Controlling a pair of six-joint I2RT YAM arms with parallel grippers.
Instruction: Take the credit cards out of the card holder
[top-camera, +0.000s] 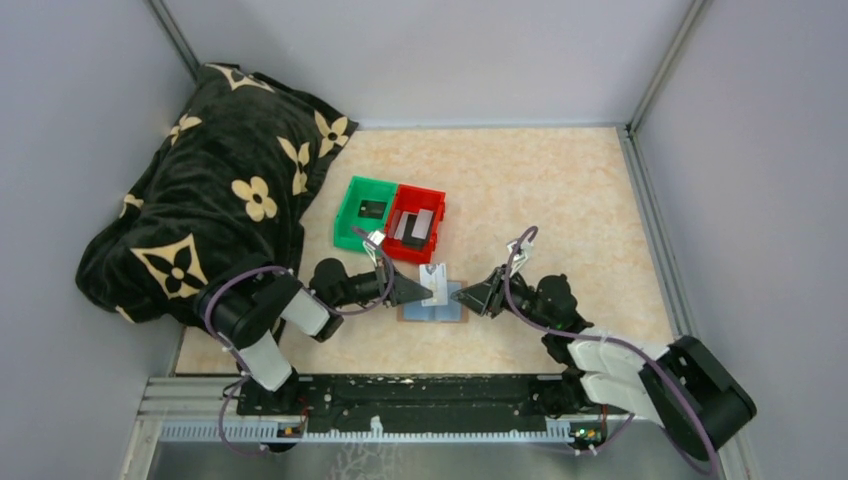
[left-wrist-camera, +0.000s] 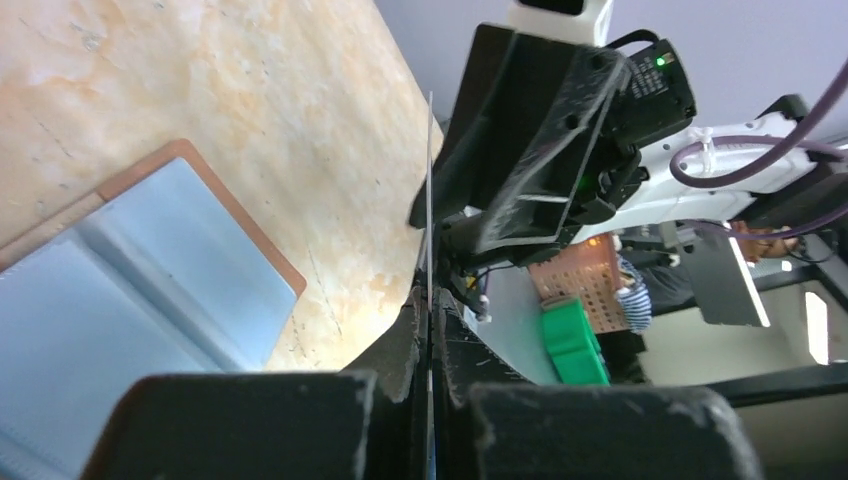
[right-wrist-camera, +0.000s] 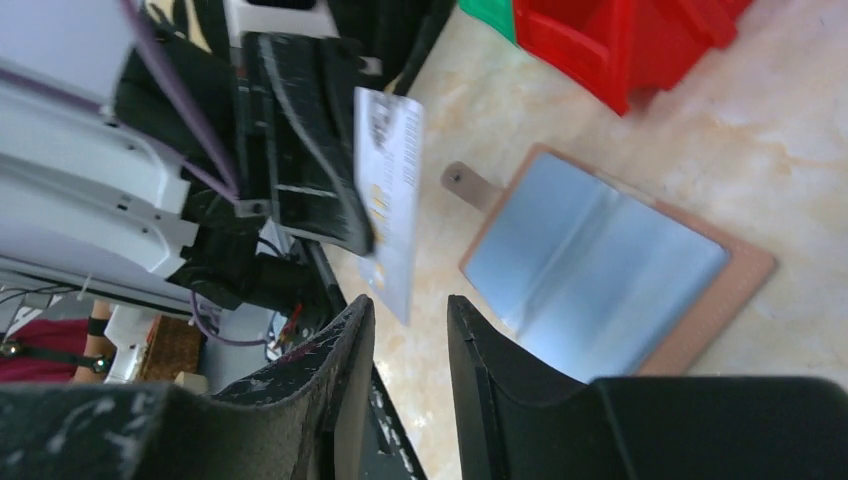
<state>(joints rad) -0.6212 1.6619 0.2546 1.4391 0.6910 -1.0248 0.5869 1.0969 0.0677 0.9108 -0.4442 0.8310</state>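
Note:
The card holder (top-camera: 437, 312) lies open on the table, pale blue lining up, tan rim around it; it also shows in the wrist views (left-wrist-camera: 150, 270) (right-wrist-camera: 590, 270). Just above it, a grey-silver credit card (top-camera: 435, 283) is held flat with my left gripper (top-camera: 418, 290) shut on it. In the left wrist view the card (left-wrist-camera: 430, 180) is a thin line pinched between the fingers (left-wrist-camera: 400, 345). My right gripper (top-camera: 472, 297) faces it from the right, open, with nothing between its jaws (right-wrist-camera: 410, 320); the card (right-wrist-camera: 390, 200) hangs just beyond its fingertips.
A green bin (top-camera: 352, 215) and a red bin (top-camera: 436, 225) stand side by side behind the card holder, each with a dark card inside. A black blanket with a cream flower pattern (top-camera: 220, 200) is heaped at the back left. Grey walls enclose the table.

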